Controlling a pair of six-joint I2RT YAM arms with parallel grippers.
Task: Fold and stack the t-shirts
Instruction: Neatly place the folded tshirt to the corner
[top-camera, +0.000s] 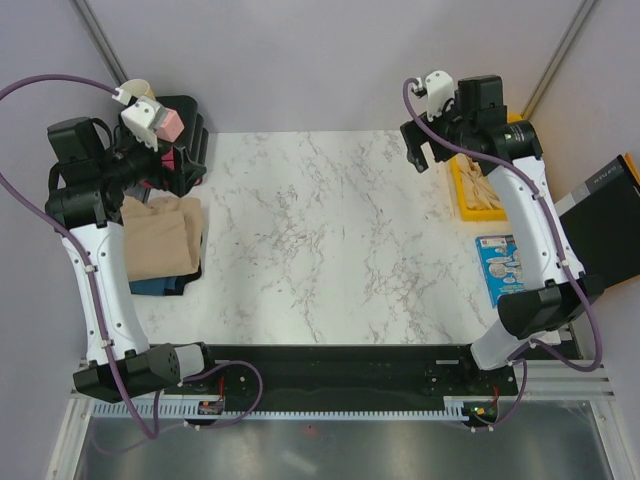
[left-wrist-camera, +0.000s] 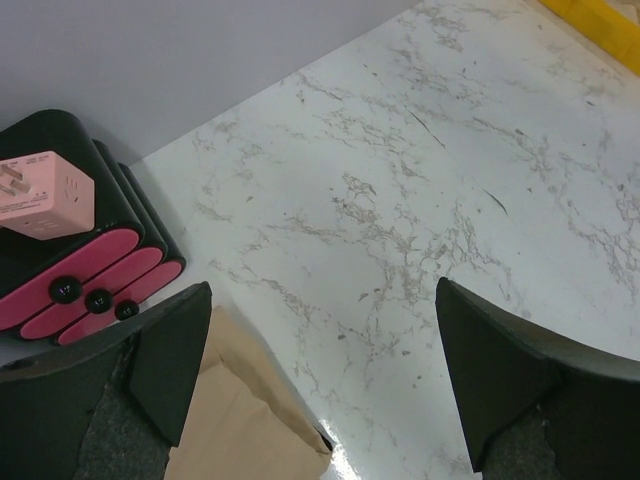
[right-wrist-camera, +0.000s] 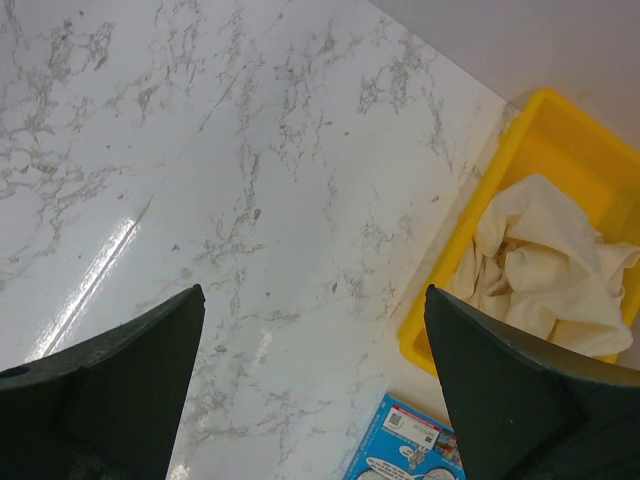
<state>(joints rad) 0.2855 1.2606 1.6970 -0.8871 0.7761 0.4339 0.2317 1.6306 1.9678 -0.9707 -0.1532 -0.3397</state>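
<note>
A white marble-patterned table (top-camera: 330, 230) fills the middle. At its far right edge stands a yellow bin (right-wrist-camera: 545, 125), with a blue printed sheet (right-wrist-camera: 405, 440) just beside it. At the far left corner, a pink plug adapter (left-wrist-camera: 45, 190) sits atop a black-and-pink stacked case (left-wrist-camera: 95, 275).

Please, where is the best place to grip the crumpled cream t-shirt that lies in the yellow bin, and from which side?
Pinch a raised fold on top of the cream t-shirt, coming straight down with the open right gripper. The yellow bin has walls that probably block any side approach, and the bunched cloth offers upstanding ridges, no flat edge.
</note>
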